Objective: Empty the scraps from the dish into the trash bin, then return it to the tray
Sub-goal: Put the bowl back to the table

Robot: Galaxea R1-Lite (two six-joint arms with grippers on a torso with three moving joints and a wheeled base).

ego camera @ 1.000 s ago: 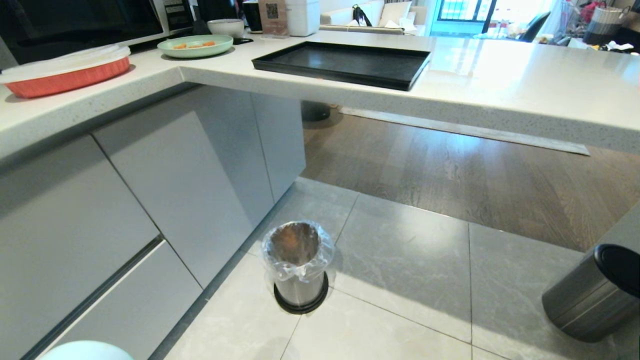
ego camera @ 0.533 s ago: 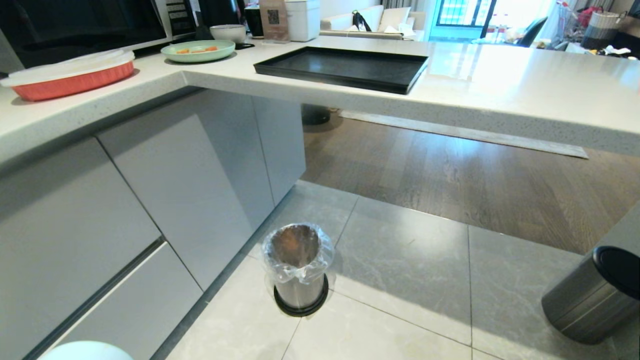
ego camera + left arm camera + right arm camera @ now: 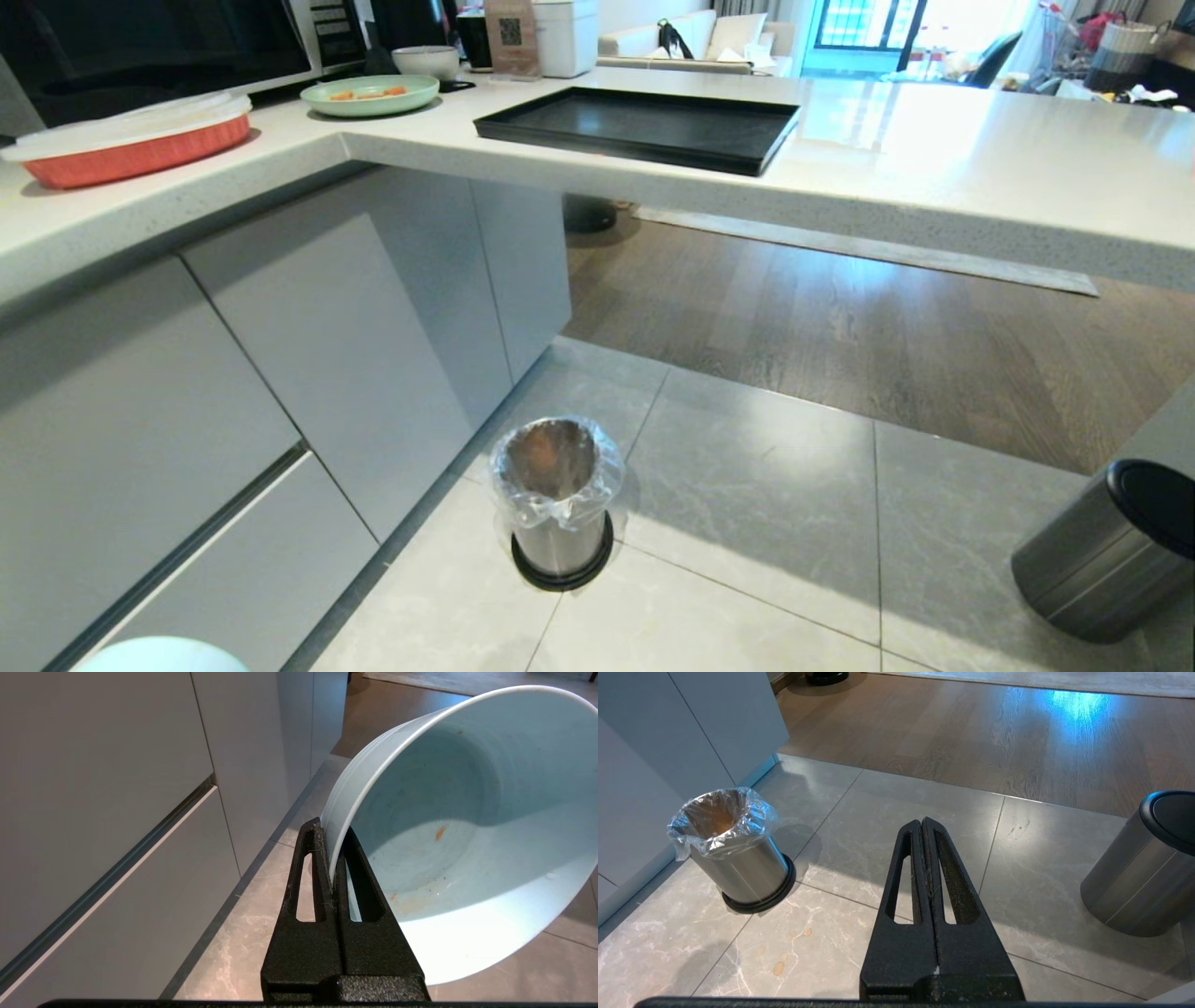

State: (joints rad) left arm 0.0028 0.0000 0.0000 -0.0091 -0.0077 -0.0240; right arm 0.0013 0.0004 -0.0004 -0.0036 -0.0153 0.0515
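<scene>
While the left end effector (image 3: 332, 858) pinches one emptied dish (image 3: 467, 835), right end effector (image 3: 923, 858) closed, two bins, one tray (image 3: 644, 126)

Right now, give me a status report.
Left gripper shut on dish rim, scraps gone. Right gripper shut, empty. Tray on counter, bare.

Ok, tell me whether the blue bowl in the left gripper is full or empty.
Empty. The dish, pinched by its rim in the left gripper, shows a bare inside with only faint orange smears and specks, no carrot slices or yellow strips.
</scene>
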